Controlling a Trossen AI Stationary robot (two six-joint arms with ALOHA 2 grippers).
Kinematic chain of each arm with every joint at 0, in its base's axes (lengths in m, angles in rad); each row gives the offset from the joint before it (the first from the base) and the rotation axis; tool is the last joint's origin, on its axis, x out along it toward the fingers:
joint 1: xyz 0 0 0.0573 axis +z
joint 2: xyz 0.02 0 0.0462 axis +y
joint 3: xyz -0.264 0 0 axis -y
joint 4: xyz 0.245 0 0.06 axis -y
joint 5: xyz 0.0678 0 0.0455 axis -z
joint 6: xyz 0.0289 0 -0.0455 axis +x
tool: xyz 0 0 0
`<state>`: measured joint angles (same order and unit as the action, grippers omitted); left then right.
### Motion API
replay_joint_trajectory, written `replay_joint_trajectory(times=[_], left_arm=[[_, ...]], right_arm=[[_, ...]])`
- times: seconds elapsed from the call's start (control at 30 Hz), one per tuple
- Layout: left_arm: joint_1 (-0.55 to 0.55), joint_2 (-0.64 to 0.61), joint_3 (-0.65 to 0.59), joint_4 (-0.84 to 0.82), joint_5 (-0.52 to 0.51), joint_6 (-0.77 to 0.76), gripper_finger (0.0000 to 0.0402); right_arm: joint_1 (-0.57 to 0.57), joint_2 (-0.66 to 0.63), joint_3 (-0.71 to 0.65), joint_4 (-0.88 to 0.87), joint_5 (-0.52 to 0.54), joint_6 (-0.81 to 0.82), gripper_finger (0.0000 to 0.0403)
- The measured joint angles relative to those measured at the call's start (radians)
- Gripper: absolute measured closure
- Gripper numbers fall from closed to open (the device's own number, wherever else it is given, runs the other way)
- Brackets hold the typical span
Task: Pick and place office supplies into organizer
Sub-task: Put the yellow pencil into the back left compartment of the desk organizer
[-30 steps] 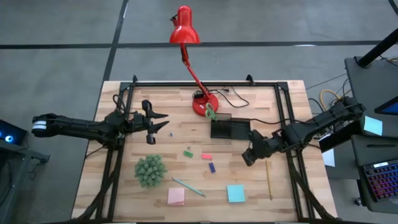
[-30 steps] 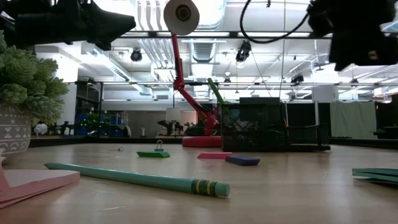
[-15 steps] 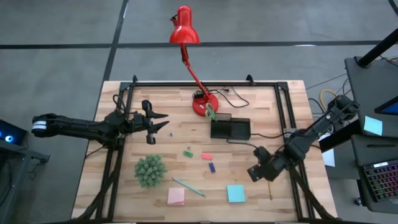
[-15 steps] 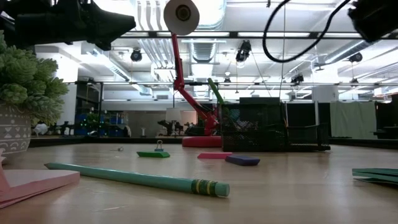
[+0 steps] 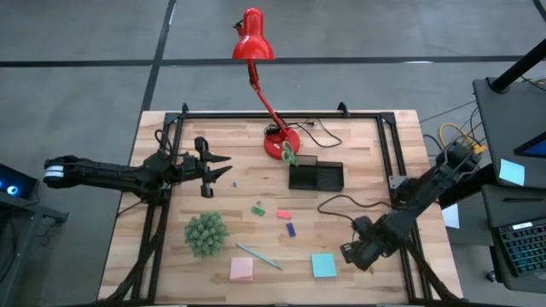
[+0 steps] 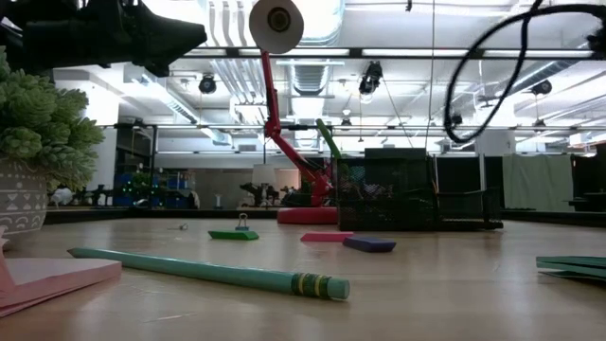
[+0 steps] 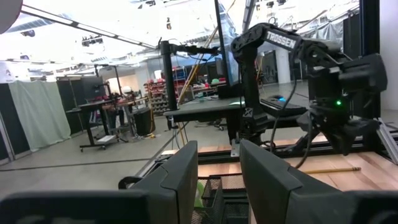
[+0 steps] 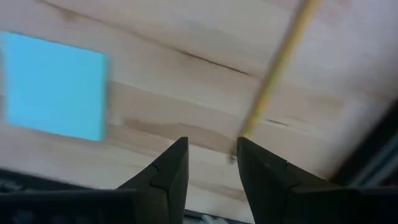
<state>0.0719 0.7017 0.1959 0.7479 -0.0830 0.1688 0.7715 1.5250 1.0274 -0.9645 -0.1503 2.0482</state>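
Butcher-block tabletop [image 5: 247, 145] framed by black rails was what we saw, with grey floor around it. At left the left gripper [image 5: 223, 170] hung above the boards, fingers [image 7: 180, 180] narrowly parted on nothing. Below sat a green potted plant, a pink pad [image 5: 241, 269] and a teal pen [image 5: 258, 256]. Mid-table stood the red lamp [image 5: 266, 94] and, touching its base, the black organizer [image 5: 316, 176]. Rightward lay the blue pad [image 5: 323, 265]; the right gripper [image 5: 351, 253], fingers slightly apart and empty, hovered over the pencil [image 8: 278, 67]. Beyond we saw a workshop with racks.
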Motion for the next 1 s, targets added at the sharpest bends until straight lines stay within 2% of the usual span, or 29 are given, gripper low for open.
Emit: replay_joint_trajectory(times=[0.2, 0.43, 1.0], left_arm=[[0.0, 0.0, 0.0, -0.002, 0.0, 0.0, 0.0294], [0.0, 0.0, 0.0, -0.002, 0.0, 0.0, 0.0294], [0.0, 0.0, 0.0, -0.001, 0.0, 0.0, 0.0294]], right_arm=[[0.053, 0.046, 0.009, -0.019, -0.005, 0.07, 0.0269], [0.092, 0.034, -0.053, -0.019, 0.058, 0.173, 0.0259], [0.082, 0.036, -0.165, 0.066, 0.073, 0.212, 0.0257]])
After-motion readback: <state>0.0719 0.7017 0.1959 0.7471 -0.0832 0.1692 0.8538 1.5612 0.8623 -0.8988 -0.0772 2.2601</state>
